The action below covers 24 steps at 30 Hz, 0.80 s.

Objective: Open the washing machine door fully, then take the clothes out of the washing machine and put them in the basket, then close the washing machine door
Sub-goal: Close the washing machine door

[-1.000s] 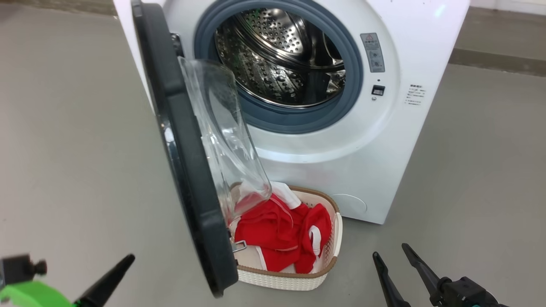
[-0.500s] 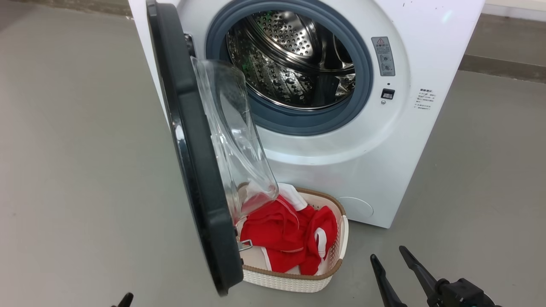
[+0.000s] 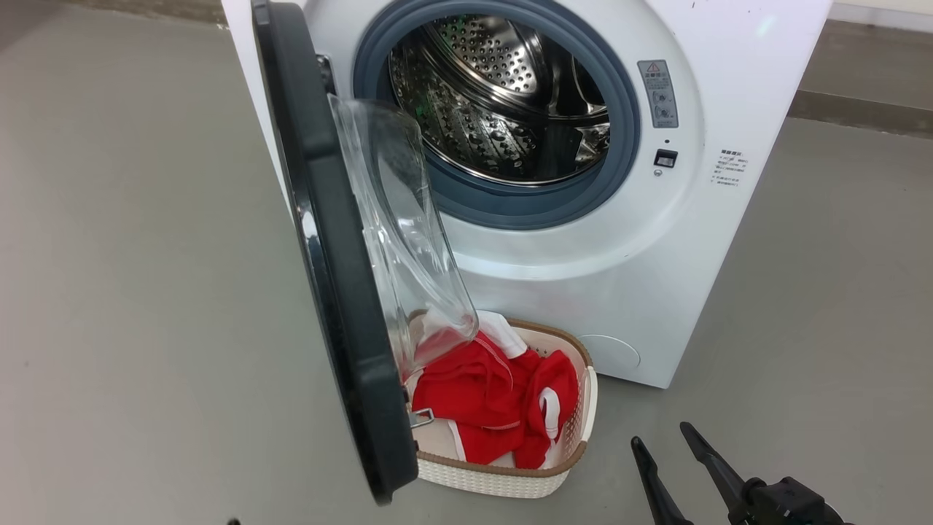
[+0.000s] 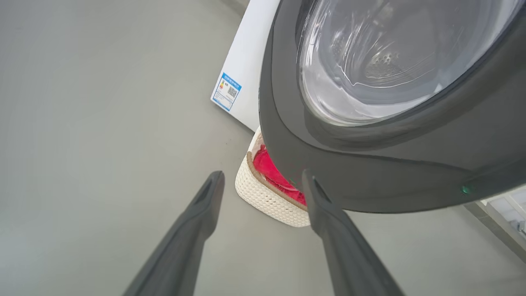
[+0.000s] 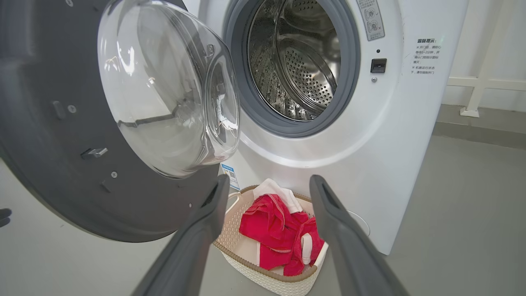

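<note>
At the foot of the washing machine point(image 3: 656, 292), the clothes point(image 3: 474, 397) are piled in the basket point(image 3: 496, 485) under the open door point(image 3: 321, 219), untouched; the left gripper point(image 4: 263, 174) and right gripper point(image 3: 661, 434) are held spread apart, short of them.

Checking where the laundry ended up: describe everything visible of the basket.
The basket is small, rectangular, cream-white perforated plastic with a brown woven-look rim and a side handle. It stands upright on the grey floor just before the washing machine, partly under the open washing machine door. Red clothes with white trim lie heaped inside.
</note>
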Available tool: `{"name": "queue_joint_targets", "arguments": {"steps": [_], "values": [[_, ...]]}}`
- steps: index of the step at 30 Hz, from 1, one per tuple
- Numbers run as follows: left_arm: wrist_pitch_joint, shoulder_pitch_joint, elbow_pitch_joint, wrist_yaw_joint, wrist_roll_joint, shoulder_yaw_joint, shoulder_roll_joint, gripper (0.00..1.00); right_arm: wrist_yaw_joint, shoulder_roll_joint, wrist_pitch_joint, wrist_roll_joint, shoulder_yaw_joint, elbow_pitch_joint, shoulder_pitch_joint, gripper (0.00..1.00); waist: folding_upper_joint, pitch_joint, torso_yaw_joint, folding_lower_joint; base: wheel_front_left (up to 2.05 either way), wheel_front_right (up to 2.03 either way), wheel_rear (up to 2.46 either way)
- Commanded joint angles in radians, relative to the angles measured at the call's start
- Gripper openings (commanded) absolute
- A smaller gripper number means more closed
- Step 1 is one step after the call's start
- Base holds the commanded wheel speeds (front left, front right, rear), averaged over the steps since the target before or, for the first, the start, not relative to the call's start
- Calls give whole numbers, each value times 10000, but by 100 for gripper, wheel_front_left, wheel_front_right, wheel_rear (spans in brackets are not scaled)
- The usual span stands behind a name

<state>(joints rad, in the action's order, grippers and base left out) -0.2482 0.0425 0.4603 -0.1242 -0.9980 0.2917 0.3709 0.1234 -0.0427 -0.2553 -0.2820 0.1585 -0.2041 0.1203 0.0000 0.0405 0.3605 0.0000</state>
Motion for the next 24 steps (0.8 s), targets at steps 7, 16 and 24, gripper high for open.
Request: {"name": "queue_joint_targets", "arguments": {"steps": [7,16,24], "values": [[-133,188,-1277,-65,4111,-2524,-979,100,73,-76,-65,-86,152,186,-215,100,0,54,33,0,0,0,0],[-134,1007,-3296,-65,7909,-4071,-2486,100,73,-76,-65,-129,12,217,-245,100,0,108,54,0,0,0,0],[-135,1313,-3474,-65,8479,-4247,-2873,100,73,-76,-65,-119,-66,234,-213,100,0,153,52,0,0,0,0]]}}
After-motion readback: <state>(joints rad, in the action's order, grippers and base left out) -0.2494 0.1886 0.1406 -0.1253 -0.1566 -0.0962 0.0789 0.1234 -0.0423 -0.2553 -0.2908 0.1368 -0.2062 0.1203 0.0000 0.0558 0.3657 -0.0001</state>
